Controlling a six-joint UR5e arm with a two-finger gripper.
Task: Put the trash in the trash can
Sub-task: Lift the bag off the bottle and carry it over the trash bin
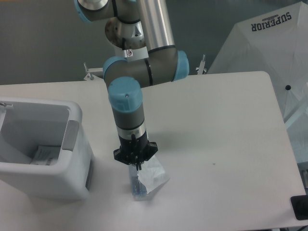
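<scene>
My gripper points straight down over the front middle of the table and is shut on the top of the trash, a thin white plastic bag. The bag hangs bunched below the fingers, its lower end at or just above the table. A bluish shape shows at the bag's bottom left; I cannot tell whether it is the bottle. The bag's green edge strip is hidden. The trash can, a white boxy bin with a grey side panel, stands at the left with its opening up and white scraps inside.
A white canopy printed SUPERIOR stands past the table's right back corner. Two metal clamps sit on the table's back edge. A black object lies at the front right corner.
</scene>
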